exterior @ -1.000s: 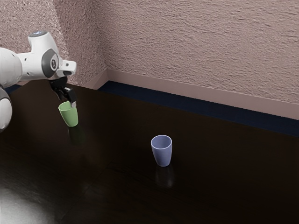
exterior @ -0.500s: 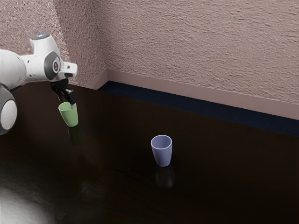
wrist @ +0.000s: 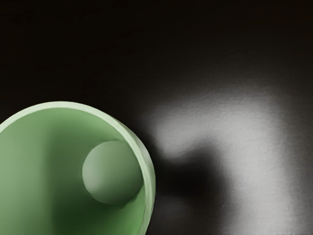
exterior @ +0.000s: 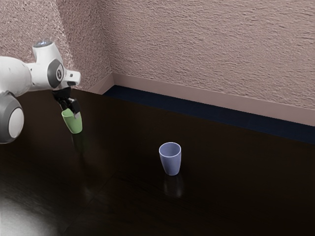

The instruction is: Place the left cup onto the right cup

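Note:
A green cup (exterior: 73, 122) stands on the dark table at the exterior view's left, and my black gripper (exterior: 73, 111) is at its rim but does not hold it. From the hand, I look straight down into the green cup (wrist: 63, 171), whose round bottom shows inside. A lavender-blue cup (exterior: 170, 158) stands upright on the table near the middle, well to the exterior view's right of the green one and lower in that view.
The glossy dark table (exterior: 236, 196) spreads wide around both cups. A rough pinkish wall (exterior: 211, 44) with a pale skirting and a dark blue strip (exterior: 206, 112) runs along the far side.
My arm has shifted slightly, and the green cup stays at the same place on the table. The lavender-blue cup has not moved.

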Controlling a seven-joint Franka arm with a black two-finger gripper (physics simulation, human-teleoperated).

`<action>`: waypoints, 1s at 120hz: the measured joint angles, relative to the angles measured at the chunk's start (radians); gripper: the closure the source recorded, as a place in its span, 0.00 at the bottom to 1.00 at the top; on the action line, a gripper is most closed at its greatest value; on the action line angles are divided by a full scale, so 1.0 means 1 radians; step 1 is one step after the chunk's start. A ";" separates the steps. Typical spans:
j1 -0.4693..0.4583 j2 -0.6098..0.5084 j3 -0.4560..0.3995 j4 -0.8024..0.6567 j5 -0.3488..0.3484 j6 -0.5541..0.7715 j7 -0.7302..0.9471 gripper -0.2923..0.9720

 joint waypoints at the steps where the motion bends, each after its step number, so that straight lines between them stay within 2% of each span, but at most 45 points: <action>1: 0.000 0.000 0.000 0.000 0.000 0.000 0.001 0.23; 59: 0.005 0.038 -0.004 0.056 -0.012 0.005 0.030 0.23; 120: 0.003 0.043 -0.020 0.051 -0.018 0.008 0.045 0.23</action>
